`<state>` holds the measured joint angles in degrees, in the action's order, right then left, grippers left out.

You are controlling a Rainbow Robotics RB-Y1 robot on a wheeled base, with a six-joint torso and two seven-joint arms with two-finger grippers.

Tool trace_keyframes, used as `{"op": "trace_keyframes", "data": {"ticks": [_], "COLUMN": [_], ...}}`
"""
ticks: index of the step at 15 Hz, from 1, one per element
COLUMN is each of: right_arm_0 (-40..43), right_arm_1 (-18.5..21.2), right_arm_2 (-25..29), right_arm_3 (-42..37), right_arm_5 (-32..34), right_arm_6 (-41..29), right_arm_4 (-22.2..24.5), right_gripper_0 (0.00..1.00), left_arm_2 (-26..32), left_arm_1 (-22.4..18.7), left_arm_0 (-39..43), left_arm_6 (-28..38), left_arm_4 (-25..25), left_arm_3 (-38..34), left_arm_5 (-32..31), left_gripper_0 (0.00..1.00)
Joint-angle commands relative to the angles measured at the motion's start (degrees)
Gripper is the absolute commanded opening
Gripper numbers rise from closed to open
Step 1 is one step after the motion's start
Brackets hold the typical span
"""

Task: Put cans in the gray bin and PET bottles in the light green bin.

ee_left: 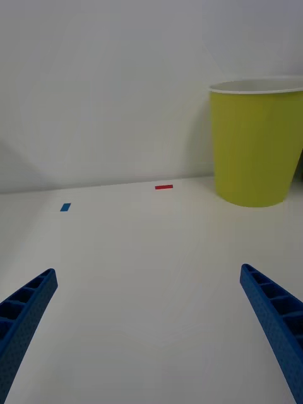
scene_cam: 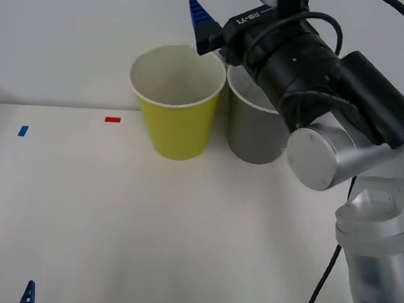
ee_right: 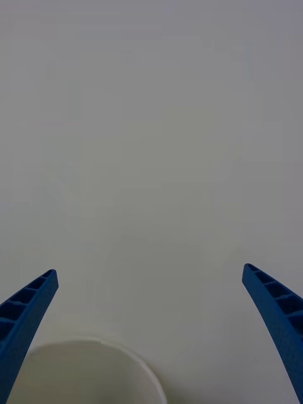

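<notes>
The right gripper [scene_cam: 212,34] is hovering high over the back edge of the tabletop [scene_cam: 180,228], above the near-touching rims of the light green bin [scene_cam: 175,120] and the gray bin [scene_cam: 250,135], which are standing upright side by side near the far edge, the gray one toward the right. Its blue fingers [ee_right: 28,309] are spreading wide apart and carrying nothing, and a white bin rim [ee_right: 95,353] is showing just beneath them, a pose that suits a release straight down into a bin, though which bin that rim belongs to cannot be told. No bottle or can is lying on the open tabletop, so the sorting is probably finishing. The left gripper [ee_left: 151,328] is waiting low near the front left corner, fingers also spread and empty, facing a red tape mark [scene_cam: 112,119] and a blue tape mark [scene_cam: 23,131] near the back left, probably parked out of the working arm's way.
</notes>
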<state>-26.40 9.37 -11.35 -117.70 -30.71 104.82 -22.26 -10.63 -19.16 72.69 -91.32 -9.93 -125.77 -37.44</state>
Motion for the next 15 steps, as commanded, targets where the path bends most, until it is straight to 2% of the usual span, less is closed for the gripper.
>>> {"op": "trace_keyframes", "data": {"ticks": [1, 5, 9, 11, 14, 15], "right_arm_0": [7.33, 18.32, 30.27, 35.54, 42.75, 45.3], "right_arm_1": [3.03, 8.48, 11.9, 12.61, 14.98, 16.56], "right_arm_2": [1.33, 4.41, 8.71, 11.0, 12.41, 12.58], "right_arm_3": [-8.43, -19.59, -28.91, -31.01, -30.31, -28.38], "right_arm_5": [-0.05, 0.04, 0.04, 0.92, 6.72, 11.11], "right_arm_6": [-0.85, -2.34, -4.1, -6.38, -8.49, -8.84], "right_arm_4": [-0.5, -0.76, -1.03, -1.47, -1.64, -1.73], "right_gripper_0": [1.0, 1.0, 1.0, 1.0, 1.0, 1.0], "left_arm_2": [0.0, 0.0, 0.0, 0.0, 0.0, 0.0], "left_arm_1": [0.0, 0.0, 0.0, 0.0, 0.0, 0.0], "left_arm_0": [0.0, 0.0, 0.0, 0.0, 0.0, 0.0], "left_arm_6": [0.0, 0.0, 0.0, 0.0, 0.0, 0.0], "left_arm_4": [0.0, 0.0, 0.0, 0.0, 0.0, 0.0], "left_arm_3": [0.0, 0.0, 0.0, 0.0, 0.0, 0.0], "left_arm_5": [0.0, 0.0, 0.0, 0.0, 0.0, 0.0], "left_gripper_0": [1.0, 1.0, 1.0, 1.0, 1.0, 1.0]}}
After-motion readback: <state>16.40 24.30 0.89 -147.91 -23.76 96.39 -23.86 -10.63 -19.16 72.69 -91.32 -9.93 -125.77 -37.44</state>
